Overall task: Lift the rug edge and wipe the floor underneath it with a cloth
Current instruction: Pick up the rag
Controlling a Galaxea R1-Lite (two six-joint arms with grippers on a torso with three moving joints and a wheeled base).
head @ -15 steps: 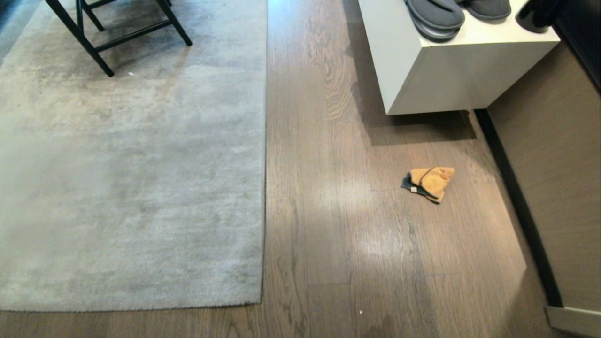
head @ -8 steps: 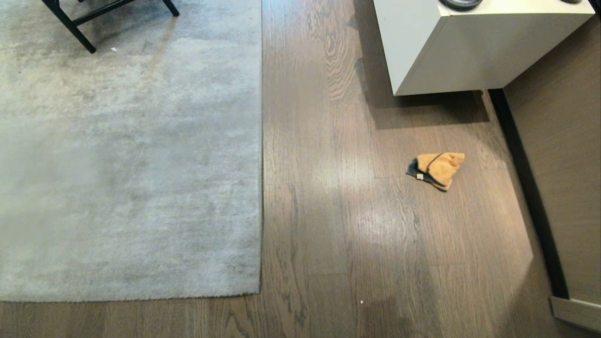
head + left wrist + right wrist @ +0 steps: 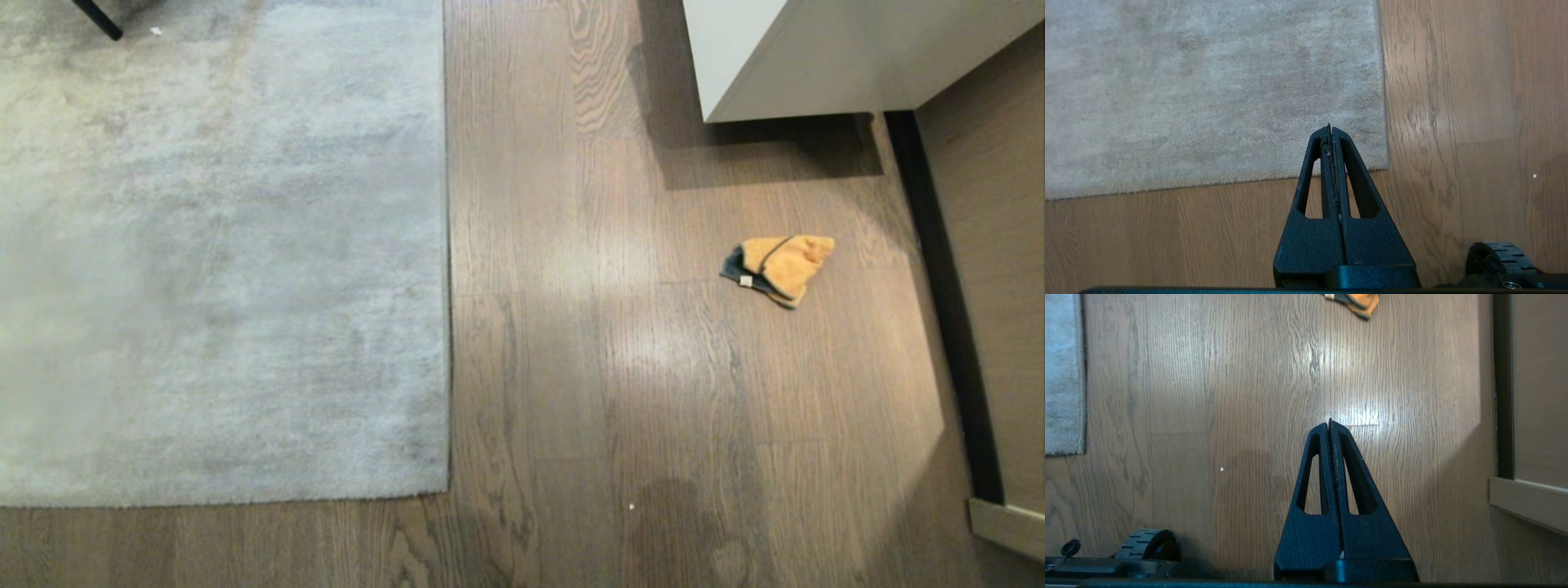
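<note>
One cloth (image 3: 780,268) on bare floor (image 3: 620,367)

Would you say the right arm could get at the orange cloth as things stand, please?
Probably yes: the cloth lies alone on bare floor on the robot's right, nothing between it and the right tool, which is shut and would need opening first.

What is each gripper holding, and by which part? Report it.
Nothing is held. The left gripper and right gripper are both shut and empty; the cloth lies loose on the floor.
</note>
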